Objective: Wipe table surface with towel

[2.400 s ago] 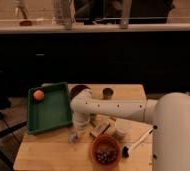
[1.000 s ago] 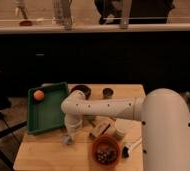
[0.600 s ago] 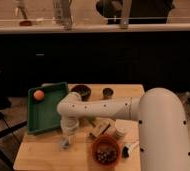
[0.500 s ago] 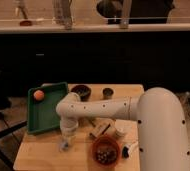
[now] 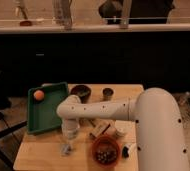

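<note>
Step in hand: by my reading, the reach down to the towel, or the very start of wiping; which of the two cannot be told.
Claw: the claw (image 5: 67,146) hangs low over the lower left of the worktop (image 5: 38,155), below the white arm (image 5: 103,107); whether it is spread or closed, and whether it grips anything, cannot be told.
Towel: a small pale scrap at the claw tip is probably the towel (image 5: 65,149), lying on the worktop in the lower left of the frame.
Nearby: green tray (image 5: 48,107) with an orange ball (image 5: 39,94) to the upper left; red bowl (image 5: 106,149) to the right of the claw.
Next move calls for: pressing the towel flat and sweeping across bare wood, keeping off the tray edge and the red bowl.
</note>
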You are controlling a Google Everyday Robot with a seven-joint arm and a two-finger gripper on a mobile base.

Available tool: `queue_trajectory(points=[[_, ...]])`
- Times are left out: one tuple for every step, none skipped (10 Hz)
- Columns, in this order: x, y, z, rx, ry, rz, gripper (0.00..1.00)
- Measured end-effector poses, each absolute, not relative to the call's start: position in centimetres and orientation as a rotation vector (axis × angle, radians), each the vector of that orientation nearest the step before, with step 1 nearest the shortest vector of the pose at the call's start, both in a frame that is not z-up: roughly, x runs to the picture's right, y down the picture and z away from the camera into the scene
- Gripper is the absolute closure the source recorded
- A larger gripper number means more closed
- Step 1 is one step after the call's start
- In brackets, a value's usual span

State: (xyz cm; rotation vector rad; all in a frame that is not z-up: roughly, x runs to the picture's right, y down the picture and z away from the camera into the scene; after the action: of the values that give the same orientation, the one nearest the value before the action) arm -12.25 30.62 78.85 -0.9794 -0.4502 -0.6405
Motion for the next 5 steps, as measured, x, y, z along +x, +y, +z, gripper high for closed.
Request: queue_trajectory(points=[[-12.16,30.59,78.84,-0.98,-0.448,-0.641,1.0],[-12.0,30.53,78.86,-0.982,-0.444,-0.64,1.0],[-11.92,30.49,78.87,-0.982,-0.443,-0.64,1.0],[-11.91,30.49,78.88,-0.982,-0.443,-0.64,1.0],[-11.9,30.49,78.89,-0.982,-0.442,-0.639,1.0]])
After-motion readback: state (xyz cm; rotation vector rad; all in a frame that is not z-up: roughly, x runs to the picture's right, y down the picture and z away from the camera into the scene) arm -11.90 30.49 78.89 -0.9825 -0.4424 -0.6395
